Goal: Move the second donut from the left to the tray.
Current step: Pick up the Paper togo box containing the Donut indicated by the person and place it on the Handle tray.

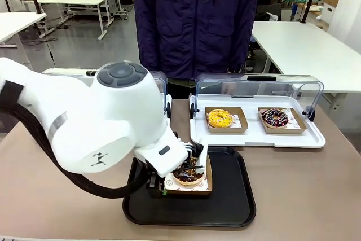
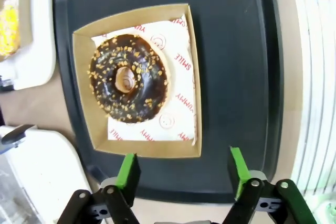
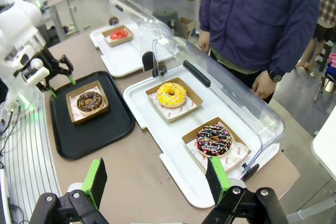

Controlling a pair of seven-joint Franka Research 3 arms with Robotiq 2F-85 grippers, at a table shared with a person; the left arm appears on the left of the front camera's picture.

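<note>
The chocolate-glazed donut with tan crumbs (image 2: 127, 78) lies in its brown cardboard holder (image 2: 84, 93) on the black tray (image 2: 236, 51). In the front view this donut (image 1: 189, 173) rests in the middle of the tray's (image 1: 231, 201) far half, partly behind my left arm. My left gripper (image 2: 184, 174) is open, its green pads (image 2: 128, 170) just off the holder's edge and holding nothing. From the right wrist view the donut (image 3: 89, 101) sits on the tray (image 3: 100, 129), and the left gripper (image 3: 61, 86) is beside it. My right gripper (image 3: 157, 179) hangs open and empty, high above the table.
A white tray with an open clear lid (image 1: 256, 134) holds a yellow donut (image 1: 219, 118) and a dark donut with coloured sprinkles (image 1: 274, 118). A second white tray (image 3: 123, 56) carries a red-glazed donut (image 3: 119, 34). A person in a dark blue jacket (image 1: 194, 21) stands across the table.
</note>
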